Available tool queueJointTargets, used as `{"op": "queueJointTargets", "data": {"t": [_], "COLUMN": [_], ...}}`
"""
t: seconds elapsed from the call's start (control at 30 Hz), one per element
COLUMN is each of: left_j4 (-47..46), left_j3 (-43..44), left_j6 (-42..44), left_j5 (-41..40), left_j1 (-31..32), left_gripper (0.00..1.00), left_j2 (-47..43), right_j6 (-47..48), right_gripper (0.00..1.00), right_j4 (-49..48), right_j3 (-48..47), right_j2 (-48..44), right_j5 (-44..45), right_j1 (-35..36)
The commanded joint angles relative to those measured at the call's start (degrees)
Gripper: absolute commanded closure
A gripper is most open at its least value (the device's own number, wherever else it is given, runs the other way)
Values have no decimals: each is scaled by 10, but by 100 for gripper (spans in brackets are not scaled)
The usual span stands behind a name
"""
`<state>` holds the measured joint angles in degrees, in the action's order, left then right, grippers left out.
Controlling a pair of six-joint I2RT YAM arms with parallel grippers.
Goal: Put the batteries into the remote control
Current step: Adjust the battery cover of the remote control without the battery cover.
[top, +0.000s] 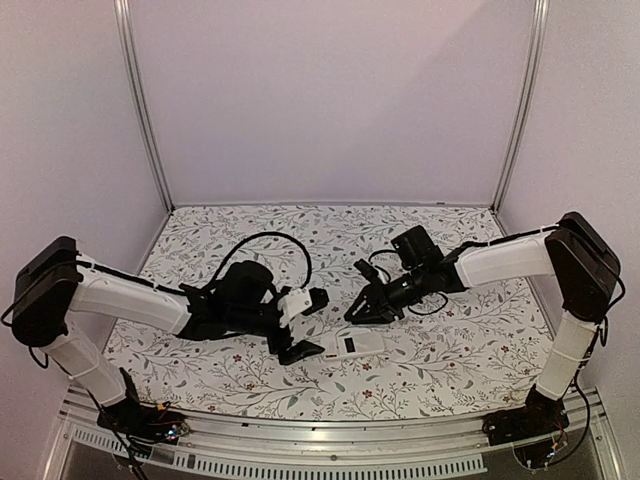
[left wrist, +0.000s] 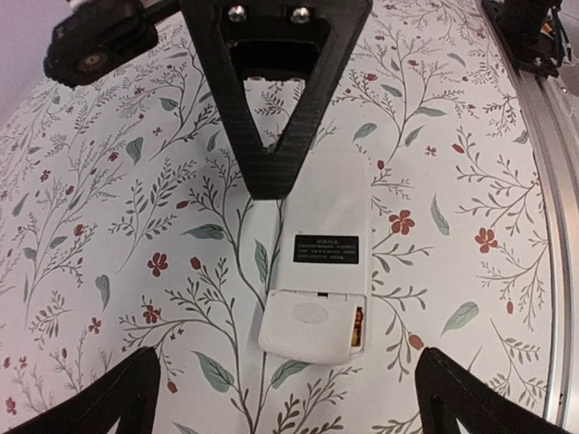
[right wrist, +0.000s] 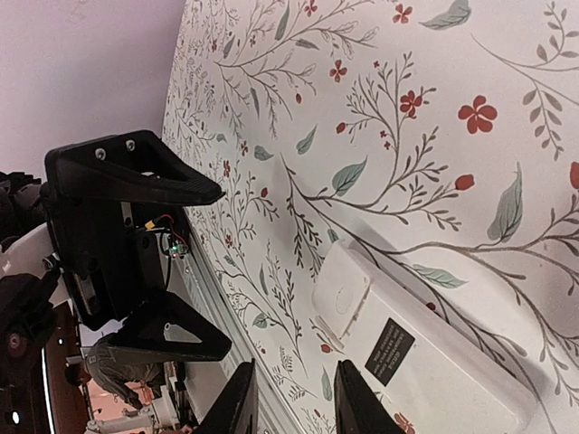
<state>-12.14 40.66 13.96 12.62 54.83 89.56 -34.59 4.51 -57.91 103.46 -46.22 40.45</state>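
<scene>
Left wrist: left tool (left wrist: 288, 389) wide apart near face-down remote (left wrist: 321, 217), battery (left wrist: 358, 325) peeking at 6 o'clock end; right tool (right wrist: 297, 398) slightly apart.

i get three views. top external sits high behind the arm bases, tilted down toward 12, wide: whole table (top: 300, 225) and both arms. left wrist cam looks steeply down from close in, right gripper at 12, own fingers (left wrist: 271, 108) at 5 and 7 of the frame, remote control (left wrist: 321, 262) near centre. right wrist cam is rolled sideways, low and close, remote at 5. all three share the remote; right wrist also catches the left gripper (right wrist: 222, 271) at 9.
</scene>
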Motion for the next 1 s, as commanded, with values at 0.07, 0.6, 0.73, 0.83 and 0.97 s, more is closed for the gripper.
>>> {"op": "queueJointTargets", "data": {"t": [0.07, 0.6, 0.73, 0.83, 0.97], "left_j4": [-93, -150, -149, -141, -135], "left_j3": [-50, -10, -8, -6, -6], "left_j6": [59, 109, 106, 104, 102], "left_j5": [-3, -29, -24, -23, -25], "left_j1": [22, 34, 34, 34, 34], "left_gripper": [0, 1, 8, 13, 19], "left_j2": [41, 158, 164, 163, 158], "right_j6": [38, 51, 51, 51, 48], "right_gripper": [71, 70, 70, 70, 70], "right_j4": [46, 63, 65, 65, 65], "right_j3": [-22, -28, -27, -27, -28], "right_j2": [24, 46, 47, 47, 47], "right_j5": [13, 10, 11, 8, 6], "right_j1": [-3, -13, -15, -16, -16]}}
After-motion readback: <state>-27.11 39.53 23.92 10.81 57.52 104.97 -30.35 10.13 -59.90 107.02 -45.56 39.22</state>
